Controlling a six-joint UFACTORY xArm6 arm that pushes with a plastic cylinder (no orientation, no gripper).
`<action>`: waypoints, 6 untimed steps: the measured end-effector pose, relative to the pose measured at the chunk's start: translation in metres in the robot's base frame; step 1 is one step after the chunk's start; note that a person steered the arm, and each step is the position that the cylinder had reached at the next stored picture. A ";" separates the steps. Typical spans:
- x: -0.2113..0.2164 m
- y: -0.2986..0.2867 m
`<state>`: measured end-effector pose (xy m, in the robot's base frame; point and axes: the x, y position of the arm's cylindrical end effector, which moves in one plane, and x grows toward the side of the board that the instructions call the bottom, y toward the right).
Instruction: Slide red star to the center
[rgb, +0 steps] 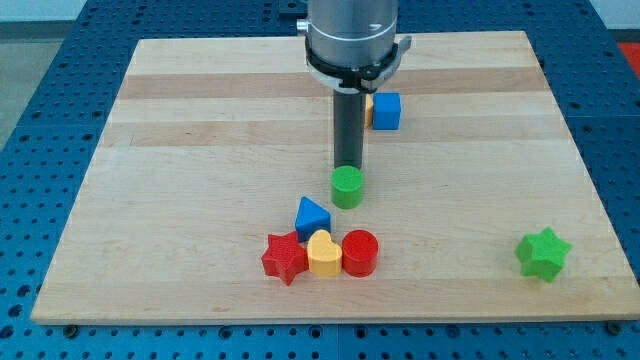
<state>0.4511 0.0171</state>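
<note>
red star crowded at the board's lower edge; risk of pushing its neighbours

camera view — items as they lie:
- wooden board (180, 120), pale, on a blue perforated bench.
- my tip (347, 167): lower end of the dark rod, just above the green cylinder (347, 187) in the view, touching it or very nearly; i cannot tell which. there is no hand or jaw on this rig, so the tip holds nothing.
- red star (284, 258): task piece, low on the board, left of middle, well below the tip.
- yellow heart (323, 254): pressed against the star's right side.
- red cylinder (360, 253): against the heart's right side.
- blue triangular block (312, 216): just above the star and heart.
- blue cube (387, 111), with a yellow block (369, 110) partly hidden behind the rod.
- green star (543, 253): far right, well apart.

hazards, as judged:
- a straight descent from here likely shoves the green cylinder into the cluster.
- the star must be pushed from below-left; contact off its middle could spin it on its points or let it slip aside.
- the blue triangular block sits in the star's upward path and could be dragged along, as could the heart.
</note>
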 end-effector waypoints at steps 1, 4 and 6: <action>0.015 0.006; 0.046 0.021; 0.020 0.032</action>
<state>0.4708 0.0494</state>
